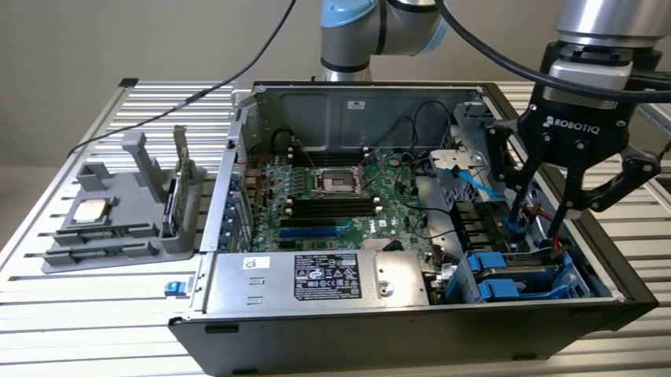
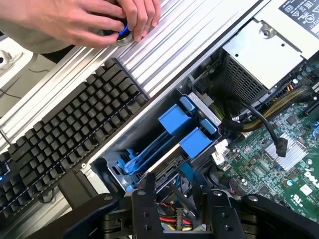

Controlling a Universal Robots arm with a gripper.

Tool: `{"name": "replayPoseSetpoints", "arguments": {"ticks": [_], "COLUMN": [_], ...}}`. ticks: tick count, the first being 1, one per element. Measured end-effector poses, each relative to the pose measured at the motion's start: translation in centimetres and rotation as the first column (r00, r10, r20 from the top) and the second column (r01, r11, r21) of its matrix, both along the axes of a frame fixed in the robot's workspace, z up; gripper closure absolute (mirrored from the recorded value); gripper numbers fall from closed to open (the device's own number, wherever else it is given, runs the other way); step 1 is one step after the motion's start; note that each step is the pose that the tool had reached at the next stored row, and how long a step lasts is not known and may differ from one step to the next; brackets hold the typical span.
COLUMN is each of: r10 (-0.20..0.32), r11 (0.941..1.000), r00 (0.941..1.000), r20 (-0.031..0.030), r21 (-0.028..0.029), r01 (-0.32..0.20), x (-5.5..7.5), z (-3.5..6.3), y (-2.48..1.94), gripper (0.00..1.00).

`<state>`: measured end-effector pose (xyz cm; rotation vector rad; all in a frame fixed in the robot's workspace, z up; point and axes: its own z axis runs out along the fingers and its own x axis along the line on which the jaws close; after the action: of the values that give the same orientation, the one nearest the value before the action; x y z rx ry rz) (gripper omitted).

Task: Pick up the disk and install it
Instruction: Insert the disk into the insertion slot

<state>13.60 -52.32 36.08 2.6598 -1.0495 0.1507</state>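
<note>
The fingers [image 1: 545,224] stand apart with nothing between them but a few red and yellow wires (seen from the wrist [image 2: 182,199]). They point down into the drive bay at the corner of the open case [image 1: 419,330]. Just below them stands the disk [image 1: 521,275], on edge in the bay in its blue carrier and free of any grip; the carrier's blue tabs [image 2: 175,119] sit just beyond the fingertips. The wrist is above the fingers, and the arm [image 1: 362,23] rises from behind the case.

Beside the bay, farther from the fingers, are the power supply [image 1: 325,276] with its black label and the green board [image 1: 335,196]. The case sits on a ribbed metal bench [image 1: 105,322]. Well away from the fingers, across the case, a grey holder [image 1: 115,212] carries a square chip. Beside the case, the wrist view shows a black keyboard [image 2: 65,134] and a person's two hands resting on the bench around a small blue-lit knob [image 2: 122,31].
</note>
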Motion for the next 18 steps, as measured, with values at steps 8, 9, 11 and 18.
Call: {"name": "replayPoseSetpoints", "arguments": {"ticks": [8,9,11,18], "r10": [-0.023,-0.024,-0.026,-0.037], "r11": [0.9997,0.9997,0.9997,0.9993], "r00": [0.9997,0.9997,0.9997,0.9993], "r20": [0.0,0.0,-0.0001,-0.0001], "r21": [0.001,0.0013,0.0018,0.0023], "r01": [0.023,0.024,0.026,0.037], "x": [0.5,0.6,0.8,1.2], "z": [0.0,0.0,0.0,0.0], "y": [-0.67,-0.71,-0.79,-1.1], "gripper": [0.57,0.57,0.57,0.57]}}
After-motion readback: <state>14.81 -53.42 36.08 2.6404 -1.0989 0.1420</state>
